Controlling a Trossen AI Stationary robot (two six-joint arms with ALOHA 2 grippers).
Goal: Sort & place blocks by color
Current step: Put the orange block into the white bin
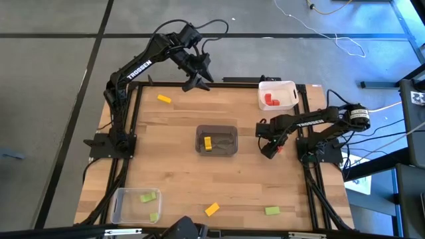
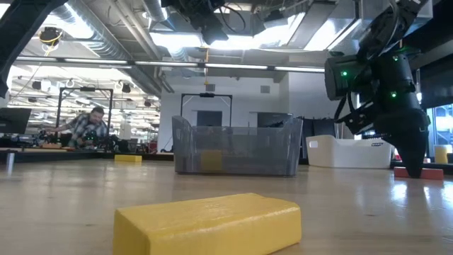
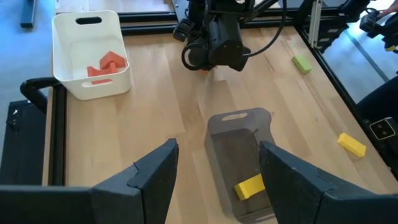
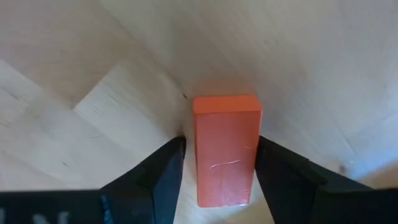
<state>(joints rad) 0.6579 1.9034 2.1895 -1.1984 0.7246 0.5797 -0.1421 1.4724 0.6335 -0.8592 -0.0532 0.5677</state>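
Right wrist view: right gripper (image 4: 214, 171) straddles the red block (image 4: 225, 148), fingers parted, ready to grasp; left gripper (image 3: 217, 177) waits open, raised.

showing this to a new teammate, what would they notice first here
Most striking is the right gripper low at the table's right side, its open fingers straddling a red block lying on the wood. At the table's centre stands a grey bin holding a yellow block. The left gripper hangs open above the far edge.

Wooden table (image 1: 172, 133) carries three bins (image 1: 217, 141) and loose blocks (image 1: 164, 99).
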